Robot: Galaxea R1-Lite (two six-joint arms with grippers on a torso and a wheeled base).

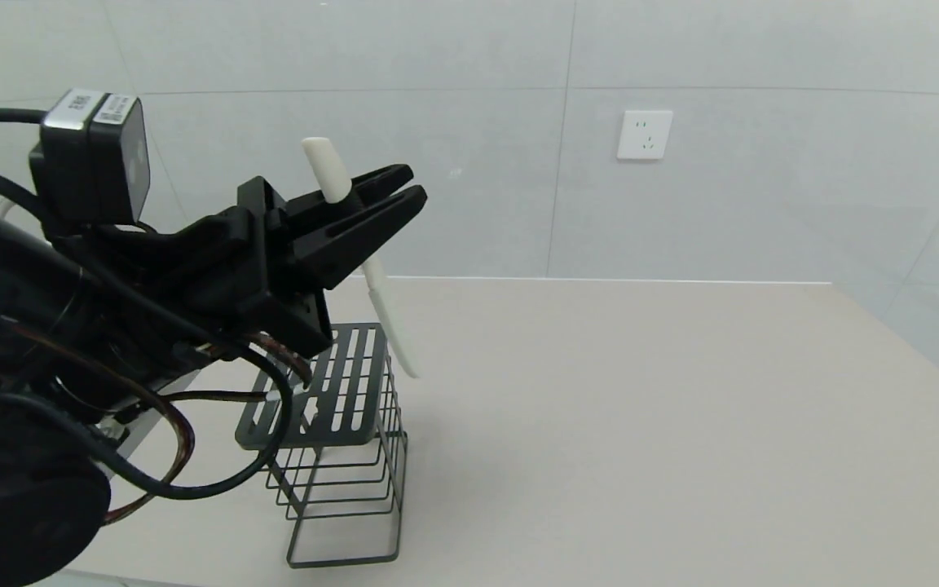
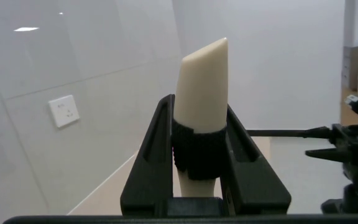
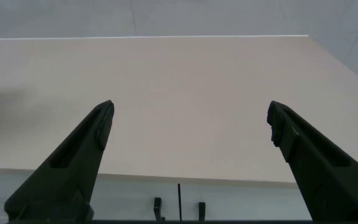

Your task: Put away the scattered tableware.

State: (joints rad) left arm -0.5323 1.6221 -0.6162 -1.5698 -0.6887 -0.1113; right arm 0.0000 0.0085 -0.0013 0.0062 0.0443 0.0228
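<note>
Left of centre in the head view, the left tool [image 1: 412, 186] pinches a white utensil [image 1: 324, 167] by its handle, slim end pointing down near the slotted top of a black wire rack [image 1: 347, 383] on the beige surface [image 1: 641, 408]. The right tool [image 3: 189, 109] is held level and spread, short of that surface's front edge

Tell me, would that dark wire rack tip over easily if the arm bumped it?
Probably fairly easily. The wire rack looks taller than its base is wide and stands free on the smooth table, so a sideways knock might tip or slide it. Thin wire and open sides suggest it is light, and the slotted plate on top may make it top-heavy.
</note>
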